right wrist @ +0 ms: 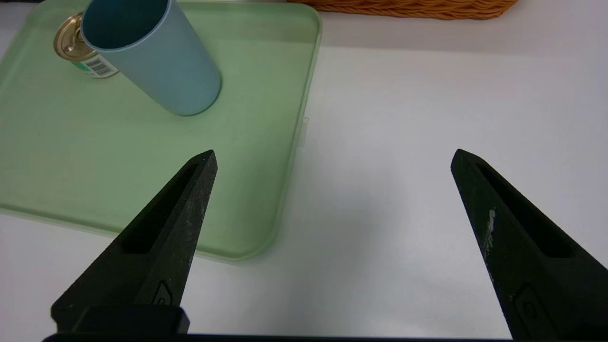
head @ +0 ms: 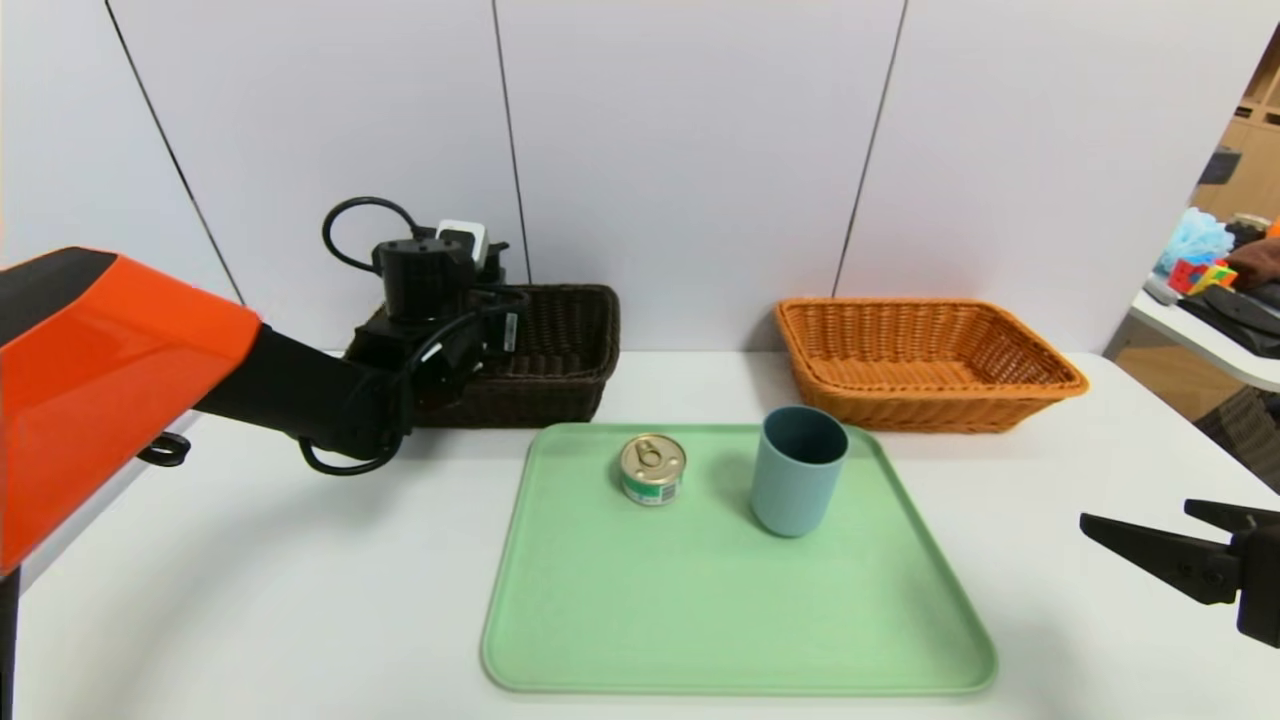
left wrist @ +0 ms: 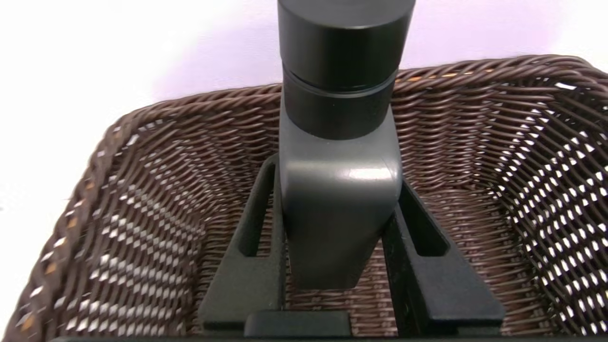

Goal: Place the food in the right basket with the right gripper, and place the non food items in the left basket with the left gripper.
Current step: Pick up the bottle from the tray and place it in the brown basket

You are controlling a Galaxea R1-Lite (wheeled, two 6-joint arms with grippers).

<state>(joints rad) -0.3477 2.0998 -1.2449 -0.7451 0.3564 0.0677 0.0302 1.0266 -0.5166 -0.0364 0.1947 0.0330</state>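
My left gripper (left wrist: pixel 337 180) is shut on the black pump bottle (left wrist: pixel 338 156), its two fingers pressed against the bottle's sides. It holds the bottle inside the dark brown left basket (left wrist: pixel 142 156), above the woven floor. In the head view the left gripper (head: pixel 440 330) hangs over that basket (head: pixel 560 350) and hides the bottle. The tin can (head: pixel 652 468) and the blue-grey cup (head: pixel 798 470) stand upright on the green tray (head: pixel 720 620). The orange right basket (head: pixel 925 362) holds nothing. My right gripper (head: pixel 1140 515) is open, low over the table right of the tray.
The right wrist view shows the cup (right wrist: pixel 152 57) with the can (right wrist: pixel 78 52) behind it, the tray's edge (right wrist: pixel 289 156) and the orange basket's rim (right wrist: pixel 403 8). A side table with clutter (head: pixel 1220 290) stands at far right. A panelled wall runs behind the baskets.
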